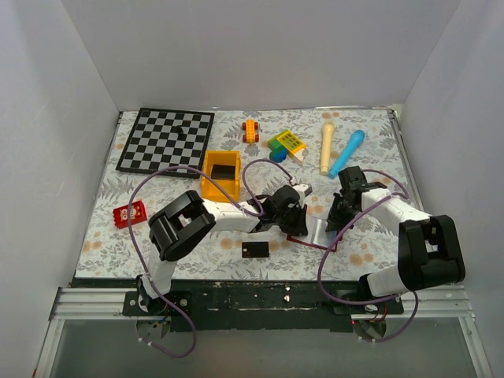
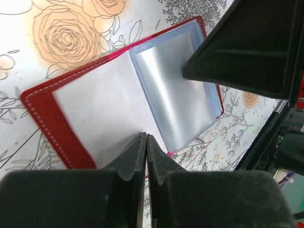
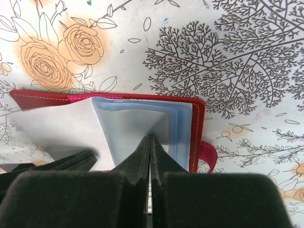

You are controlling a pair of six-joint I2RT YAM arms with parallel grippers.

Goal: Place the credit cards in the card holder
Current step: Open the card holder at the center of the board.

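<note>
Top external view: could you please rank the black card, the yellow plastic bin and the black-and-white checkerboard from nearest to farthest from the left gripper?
From the left gripper, shut on the open maroon card holder:
1. The flat black rectangular card, just to its left, toward the arm bases.
2. The yellow plastic bin, farther back and to the left.
3. The black-and-white checkerboard, at the far left corner.

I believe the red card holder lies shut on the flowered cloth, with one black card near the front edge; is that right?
Not quite: the card holder lies open on the flowered cloth, pockets showing, as the left wrist view shows; one black card does lie near the front edge.
</note>
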